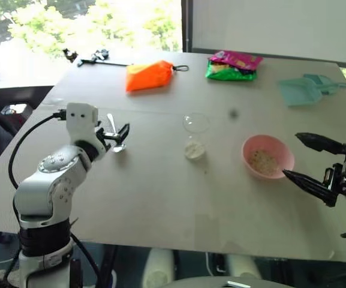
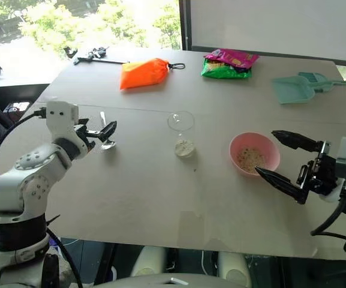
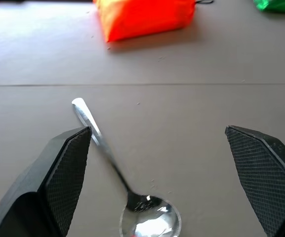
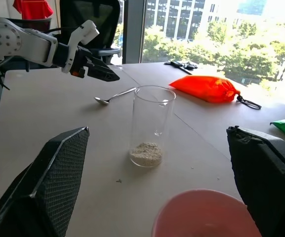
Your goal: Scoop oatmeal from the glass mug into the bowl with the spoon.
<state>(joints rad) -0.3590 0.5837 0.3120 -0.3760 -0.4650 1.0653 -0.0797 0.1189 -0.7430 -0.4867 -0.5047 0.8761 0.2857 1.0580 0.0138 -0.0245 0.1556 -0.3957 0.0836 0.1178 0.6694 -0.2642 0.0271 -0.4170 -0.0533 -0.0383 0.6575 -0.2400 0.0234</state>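
Plenty of bare tabletop (image 1: 161, 198) toward the near edge. The orange pouch (image 1: 149, 75), snack bags (image 1: 232, 65) and teal dustpan (image 1: 307, 89) sit along the far edge. The glass mug (image 1: 195, 137) stands mid-table with oatmeal (image 1: 193, 150) at its bottom, and the pink bowl (image 1: 267, 156) is just to its right. The left wrist view shows the spoon (image 3: 127, 190) lying flat between the left claw's fingers (image 3: 65, 173). Left claw (image 1: 120, 133) hovers wide open over it, gripping nothing. Right claw (image 2: 280, 157) is wide open beside the bowl, empty.
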